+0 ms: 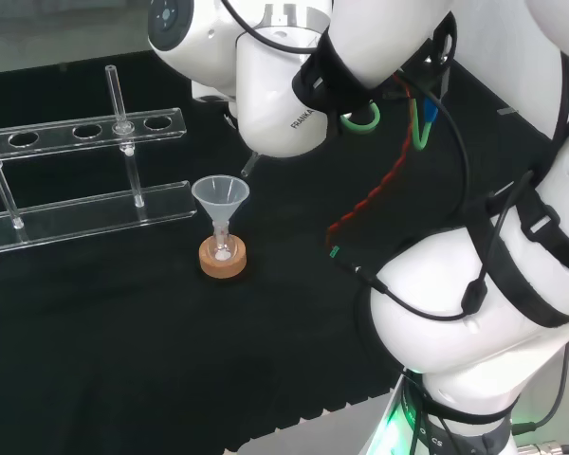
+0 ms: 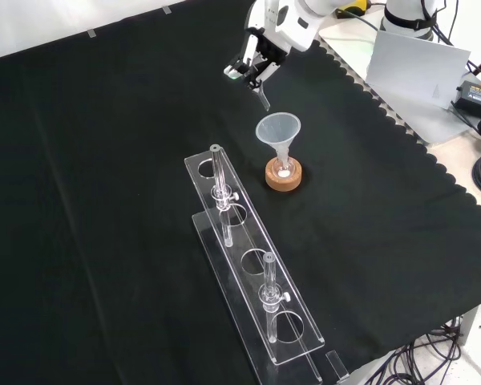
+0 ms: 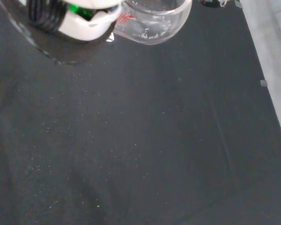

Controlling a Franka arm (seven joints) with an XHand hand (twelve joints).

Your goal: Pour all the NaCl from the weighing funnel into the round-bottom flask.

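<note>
— Robot hand state?
— Fingers curled round the weighing funnel, so closed on it. In the front view it sits high, at about 11 o'clock from the round-bottom flask, with the glass spout hanging down toward 5 o'clock. The spout tip is near the rim of the plastic funnel but not over it.
— Why held that way?
— My guess is that spout-down lets the salt slide out. From the wrist the glass bowl looks mostly clear; can't tell whether grains are left in it.
— Flask setup?
— It stands upright in a cork ring, which stops the round bottom rolling. The plastic funnel is seated in its neck to widen the target. A white heap shows at the bottom of the flask, so some NaCl looks to be in already.
— Progress?
— Judging by that, late in the pour or just off it. To finish, the spout would need to sit above the funnel mouth.
— Room around?
— The table is bare black cloth at 12, 3 and 5 o'clock of the flask in the front view. The scalloped cloth edge runs at 3 o'clock, well apart. A clear test-tube rack lies at 7 o'clock, its near end close to the cork ring, with glass rods standing up in it.
— Risk?
— The funnel is top-heavy, so a nudge from the spout could tip it. Best to stay on the 12 o'clock side, away from the rack.
</note>
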